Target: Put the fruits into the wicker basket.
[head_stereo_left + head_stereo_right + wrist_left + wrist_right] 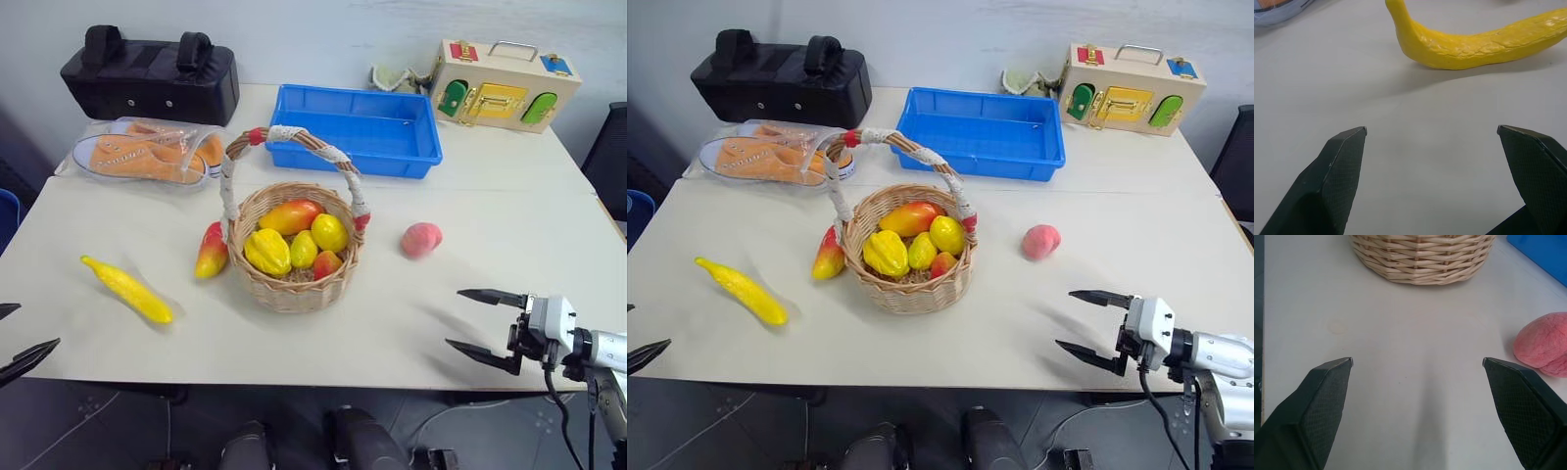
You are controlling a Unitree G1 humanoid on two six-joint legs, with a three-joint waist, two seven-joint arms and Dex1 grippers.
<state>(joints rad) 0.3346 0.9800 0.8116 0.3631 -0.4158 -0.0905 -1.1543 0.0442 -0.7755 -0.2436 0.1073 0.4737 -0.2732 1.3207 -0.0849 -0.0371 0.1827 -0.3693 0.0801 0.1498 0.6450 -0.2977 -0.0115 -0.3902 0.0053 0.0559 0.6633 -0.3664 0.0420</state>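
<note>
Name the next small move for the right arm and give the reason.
Probably ease the right gripper forward and toward the peach, keeping its fingers apart. The peach lies alone on the table, to the right of the wicker basket, closer to this gripper than the banana or the mango, and the gripper is open and holds nothing.

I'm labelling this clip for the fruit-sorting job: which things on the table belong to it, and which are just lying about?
Part of the job:
- wicker basket, already holding several fruits
- banana, on the table
- mango, against the basket's outside
- peach, on the table

Just lying about:
- blue tray
- orange shoes in clear plastic
- black bag
- wooden latch box
</note>
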